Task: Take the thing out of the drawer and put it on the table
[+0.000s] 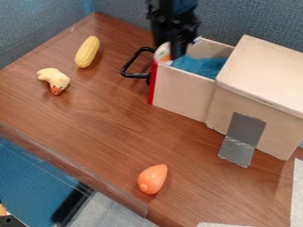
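1. One white, rounded item with orange and green marks (161,53) sits at the front end of the open drawer (180,93), right by the gripper (177,54); it is probably the thing to take out.
2. The step in hand looks like the grasp or the start of the lift. I cannot tell how far open the gripper is, or whether it has hold of the item.
3. Next calls for a secure hold, then a rise straight up past the red drawer front (153,84) and a set-down on the brown table (106,128).
4. The black handle (136,63) juts out beside the front and could snag a low carry.
5. Blue cloth (204,66) lies in the drawer; corn (87,52), a yellow toy animal (54,80) and an orange teardrop-shaped toy (153,179) sit apart on the table.
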`<state>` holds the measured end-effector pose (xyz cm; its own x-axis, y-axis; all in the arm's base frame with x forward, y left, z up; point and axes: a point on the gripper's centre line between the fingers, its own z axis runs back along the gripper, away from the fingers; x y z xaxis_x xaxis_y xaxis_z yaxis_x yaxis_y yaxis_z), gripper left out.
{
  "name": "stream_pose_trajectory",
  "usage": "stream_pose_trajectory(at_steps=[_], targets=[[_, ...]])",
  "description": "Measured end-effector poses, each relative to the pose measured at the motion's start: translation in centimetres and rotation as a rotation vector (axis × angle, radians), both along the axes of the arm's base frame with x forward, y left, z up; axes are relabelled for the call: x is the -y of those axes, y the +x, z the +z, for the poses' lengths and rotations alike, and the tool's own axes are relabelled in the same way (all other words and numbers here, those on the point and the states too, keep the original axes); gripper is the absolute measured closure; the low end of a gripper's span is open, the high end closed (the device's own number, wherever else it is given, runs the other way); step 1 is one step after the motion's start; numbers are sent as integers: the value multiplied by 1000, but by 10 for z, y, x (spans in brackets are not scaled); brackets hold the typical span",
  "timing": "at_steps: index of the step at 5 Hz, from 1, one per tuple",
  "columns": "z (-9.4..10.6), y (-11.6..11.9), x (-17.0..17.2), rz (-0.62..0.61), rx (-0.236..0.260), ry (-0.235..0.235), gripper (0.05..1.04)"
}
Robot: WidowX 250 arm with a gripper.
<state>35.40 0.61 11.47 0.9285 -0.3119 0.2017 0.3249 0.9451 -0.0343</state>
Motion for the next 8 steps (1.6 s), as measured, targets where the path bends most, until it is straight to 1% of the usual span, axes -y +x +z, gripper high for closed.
stream_pose_trajectory(at_steps=[1,2,3,4,5,6,7,8], targets=[[-21,-26,-11,-2,-44,39,605],[-42,-43,-28,0,-74,68,605],[-58,-56,-42,-13,-96,100,605],[-79,-73,-58,-4,-150,152,605],[-88,-85,-69,25,-167,173,535],[-92,-90,-71,22,-175,180,386],[-91,-97,-74,30,-183,170,121],[-68,-97,-73,44,-136,164,79]])
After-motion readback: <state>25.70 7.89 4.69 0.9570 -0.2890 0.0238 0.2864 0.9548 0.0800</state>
